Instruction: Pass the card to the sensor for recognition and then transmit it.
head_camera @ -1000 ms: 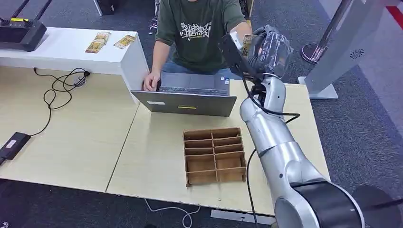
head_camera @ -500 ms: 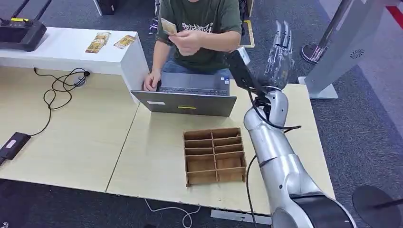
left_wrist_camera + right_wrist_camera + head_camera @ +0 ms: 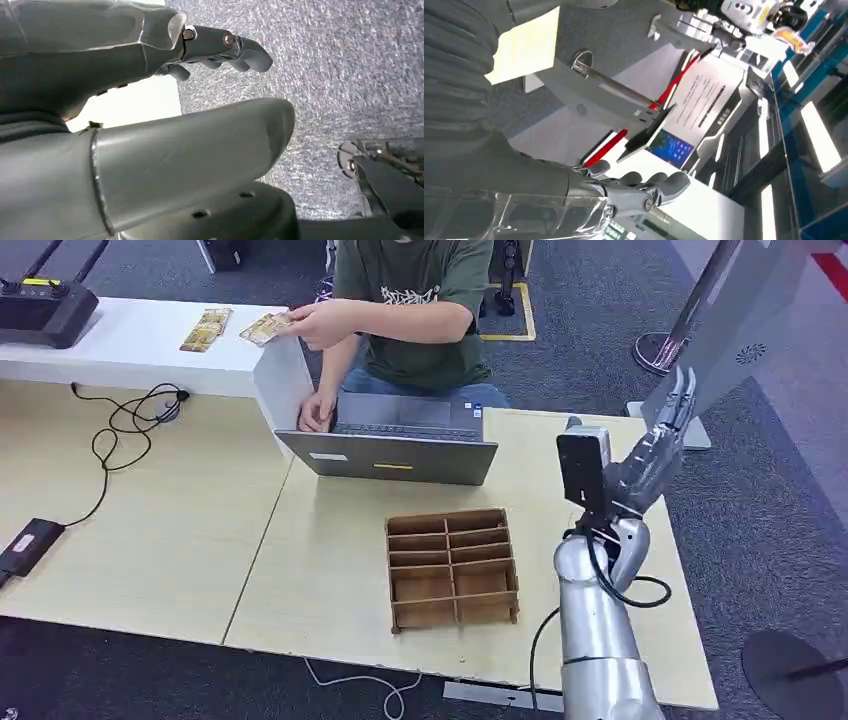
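Note:
My right hand [image 3: 655, 455] is raised over the table's right edge with its fingers stretched upward and nothing in it. In the right wrist view the same hand [image 3: 634, 190] is empty, with a white sensor kiosk [image 3: 670, 146] beyond it. The person behind the laptop reaches one hand [image 3: 312, 322] to the yellowish cards [image 3: 263, 329] on the white box [image 3: 150, 340]; I cannot tell the passed card from the pile there. My left hand [image 3: 150, 125] hangs over grey carpet, thumb and fingers apart, holding nothing.
An open grey laptop [image 3: 400, 445] stands at the table's far side, the person's other hand beside it. A wooden divider tray [image 3: 452, 568] sits near the front, left of my right arm. The kiosk's white post [image 3: 735, 330] rises at the right. Cables [image 3: 125, 430] lie on the left.
A second ago my right hand held the card up to the person. The person took it and carried it left to the white box. My right arm drew back and lower, hand empty.

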Available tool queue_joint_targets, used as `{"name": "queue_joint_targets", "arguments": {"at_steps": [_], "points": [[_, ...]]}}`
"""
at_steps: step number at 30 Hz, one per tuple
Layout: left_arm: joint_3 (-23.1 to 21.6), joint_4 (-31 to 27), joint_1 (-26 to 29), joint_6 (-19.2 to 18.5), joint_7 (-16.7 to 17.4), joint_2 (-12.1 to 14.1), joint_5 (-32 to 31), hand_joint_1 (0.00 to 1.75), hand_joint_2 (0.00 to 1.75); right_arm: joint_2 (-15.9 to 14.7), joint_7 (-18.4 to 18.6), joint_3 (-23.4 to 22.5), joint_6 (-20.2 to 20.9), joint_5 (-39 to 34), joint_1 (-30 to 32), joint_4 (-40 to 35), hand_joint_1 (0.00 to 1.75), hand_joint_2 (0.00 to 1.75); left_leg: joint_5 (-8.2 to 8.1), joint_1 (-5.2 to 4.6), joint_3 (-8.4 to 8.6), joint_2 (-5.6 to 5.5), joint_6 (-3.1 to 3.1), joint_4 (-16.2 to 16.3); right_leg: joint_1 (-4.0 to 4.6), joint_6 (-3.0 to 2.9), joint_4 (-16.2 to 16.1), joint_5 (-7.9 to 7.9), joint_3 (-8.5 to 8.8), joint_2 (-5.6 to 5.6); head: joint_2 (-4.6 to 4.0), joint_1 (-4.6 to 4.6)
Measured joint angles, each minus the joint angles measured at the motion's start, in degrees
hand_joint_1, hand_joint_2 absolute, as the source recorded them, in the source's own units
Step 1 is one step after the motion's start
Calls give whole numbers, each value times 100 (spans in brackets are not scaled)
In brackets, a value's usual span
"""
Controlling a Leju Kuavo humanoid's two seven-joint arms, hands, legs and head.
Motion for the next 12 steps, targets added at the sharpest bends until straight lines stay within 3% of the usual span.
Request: {"name": "queue_joint_targets", "arguments": {"at_steps": [4,12], "points": [[96,0,70,94,-4,13,0,0,0,-11,-111,-46,0,-181,562,-636,0,175,-1,-1,-3,1,0,0,-1,0,0,-1,-4,1,0,0],[306,0,171,234,-61,11,0,0,0,-50,-201,-236,0,-326,904,-1624,0,175,0,-1,-1,8,0,0,-2,0,0,0,-5,4,0,2]]}}
